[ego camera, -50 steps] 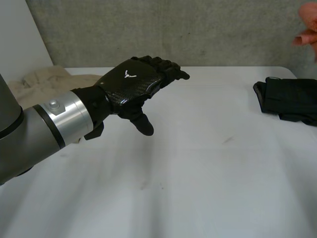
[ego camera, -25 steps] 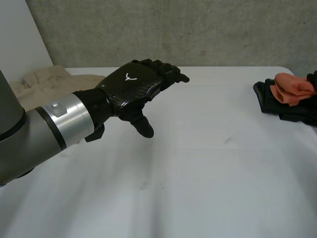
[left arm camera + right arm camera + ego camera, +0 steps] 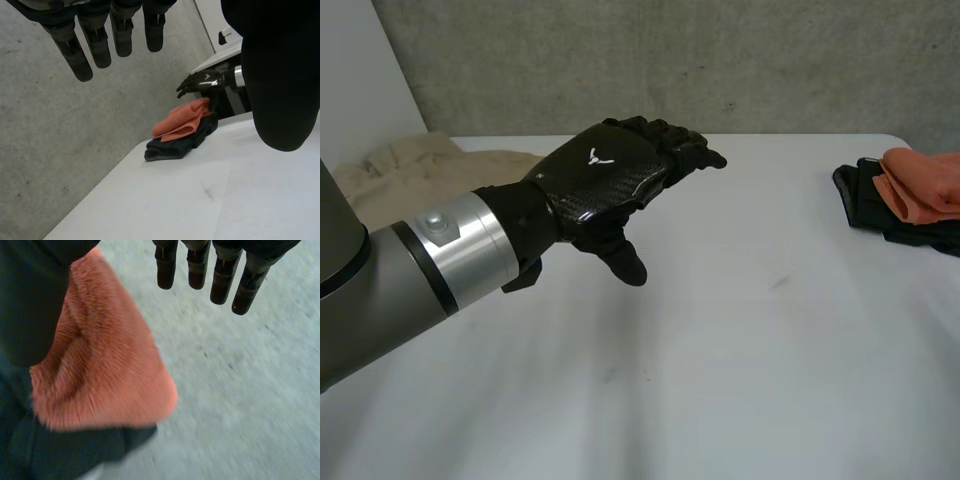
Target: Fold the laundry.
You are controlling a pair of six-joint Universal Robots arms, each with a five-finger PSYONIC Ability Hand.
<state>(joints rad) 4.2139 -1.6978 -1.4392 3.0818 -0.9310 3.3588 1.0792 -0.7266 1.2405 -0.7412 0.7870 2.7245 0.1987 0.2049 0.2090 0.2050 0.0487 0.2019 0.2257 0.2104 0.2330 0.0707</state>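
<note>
Hovering above the table (image 3: 740,330), left hand (image 3: 605,175) is released; right hand (image 3: 222,282), also released, draws away from orange cloth (image 3: 920,190).

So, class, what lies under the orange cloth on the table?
A folded black garment lies under the orange cloth, on the white table. Its edges stick out; its middle is covered, so anything between them cannot be seen.

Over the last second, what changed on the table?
An orange cloth has landed on the black cloth at the right; the right hand draws away from it, open. The left hand, open and empty, drifted slightly toward that pile. The beige cloth and black cloth stayed put.
</note>
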